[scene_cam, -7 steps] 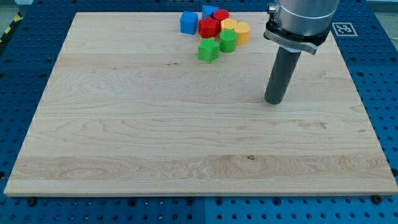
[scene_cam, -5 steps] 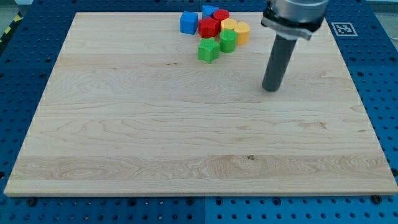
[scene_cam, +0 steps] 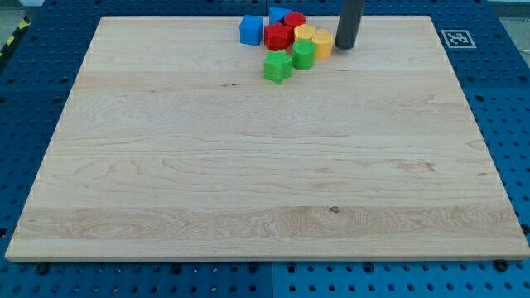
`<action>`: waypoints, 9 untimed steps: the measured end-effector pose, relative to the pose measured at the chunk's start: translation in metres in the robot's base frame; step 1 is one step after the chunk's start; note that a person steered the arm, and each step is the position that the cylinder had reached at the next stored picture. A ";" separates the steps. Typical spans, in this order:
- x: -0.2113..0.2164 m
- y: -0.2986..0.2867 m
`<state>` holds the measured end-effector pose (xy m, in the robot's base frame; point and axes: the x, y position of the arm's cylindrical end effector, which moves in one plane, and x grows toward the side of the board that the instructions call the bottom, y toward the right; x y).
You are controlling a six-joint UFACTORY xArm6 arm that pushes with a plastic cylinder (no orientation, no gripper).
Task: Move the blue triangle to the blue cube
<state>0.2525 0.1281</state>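
The blue triangle [scene_cam: 277,14] sits at the view's top edge of the wooden board, at the back of a tight cluster of blocks. The blue cube [scene_cam: 251,30] stands just to its lower left, a small gap apart. My tip [scene_cam: 344,46] rests on the board right of the cluster, close beside the yellow cylinder [scene_cam: 322,42]. The tip is well to the right of the blue triangle, with red and yellow blocks between them.
The cluster also holds a red star-like block [scene_cam: 277,36], a red cylinder [scene_cam: 295,20], a second yellow block [scene_cam: 305,33], a green cylinder [scene_cam: 303,55] and a green star [scene_cam: 277,68]. The board's top edge [scene_cam: 389,16] runs just behind them.
My tip has moved up the view and slightly left, from the board's right-middle to just right of the yellow cylinder. No block has shifted.
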 end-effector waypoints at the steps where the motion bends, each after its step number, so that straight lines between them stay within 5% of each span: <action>1: -0.017 0.000; 3: -0.052 -0.038; 9: -0.058 -0.090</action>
